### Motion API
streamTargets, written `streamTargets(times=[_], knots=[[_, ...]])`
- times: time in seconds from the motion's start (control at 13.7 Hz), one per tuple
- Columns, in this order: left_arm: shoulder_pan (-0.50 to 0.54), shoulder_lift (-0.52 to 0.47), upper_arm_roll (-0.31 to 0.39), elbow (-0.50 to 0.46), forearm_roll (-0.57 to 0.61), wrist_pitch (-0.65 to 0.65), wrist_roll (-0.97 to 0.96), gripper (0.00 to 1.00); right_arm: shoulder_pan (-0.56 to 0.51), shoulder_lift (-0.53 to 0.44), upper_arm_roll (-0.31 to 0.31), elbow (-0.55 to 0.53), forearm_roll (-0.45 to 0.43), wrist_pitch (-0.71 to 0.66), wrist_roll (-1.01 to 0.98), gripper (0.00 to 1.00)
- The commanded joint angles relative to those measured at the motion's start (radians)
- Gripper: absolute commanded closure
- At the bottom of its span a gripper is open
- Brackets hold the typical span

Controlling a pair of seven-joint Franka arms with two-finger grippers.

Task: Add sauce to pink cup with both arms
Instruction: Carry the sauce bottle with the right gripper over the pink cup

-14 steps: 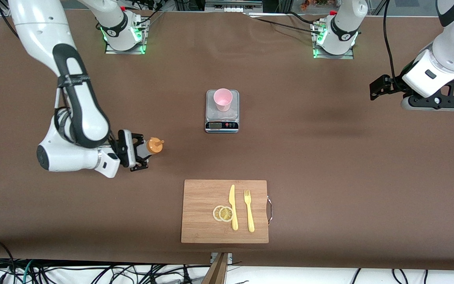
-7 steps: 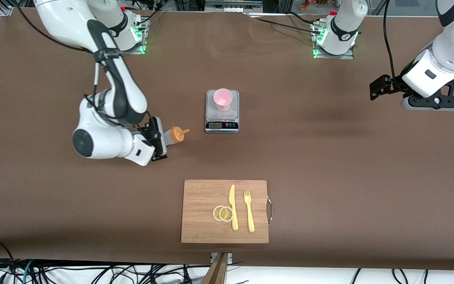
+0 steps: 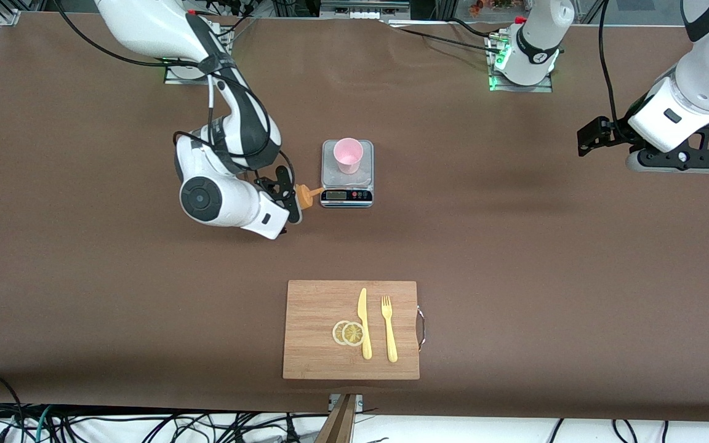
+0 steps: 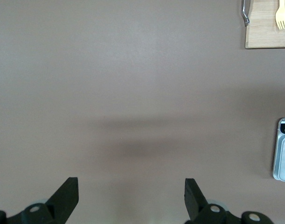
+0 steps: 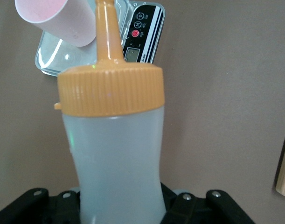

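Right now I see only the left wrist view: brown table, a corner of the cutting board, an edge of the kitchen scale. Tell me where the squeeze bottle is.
Observer: The right end effector grips the squeeze bottle, tilted, over the table beside the kitchen scale, with the orange nozzle toward the scale.
Operator: Report the pink cup.
Observer: The pink cup stands upright on the scale's plate, and the nozzle is not over it yet.
Operator: Place my own arm for me.
Observer: The left end effector hangs open over bare table toward the left arm's end, well clear of the scale. That arm waits.
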Motion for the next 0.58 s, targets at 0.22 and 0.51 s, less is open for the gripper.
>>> streamTargets(times=[0.22,0.51], knots=[[0.002,-0.008,0.001,0.008,-0.012,-0.018,-0.004,0.00,0.057,-0.044,-0.005,-0.022,-0.109,-0.002,0.109,1.00],[0.002,-0.008,0.001,0.009,-0.012,-0.041,-0.001,0.00,0.092,-0.065,-0.007,-0.034,-0.112,-0.012,0.112,1.00]])
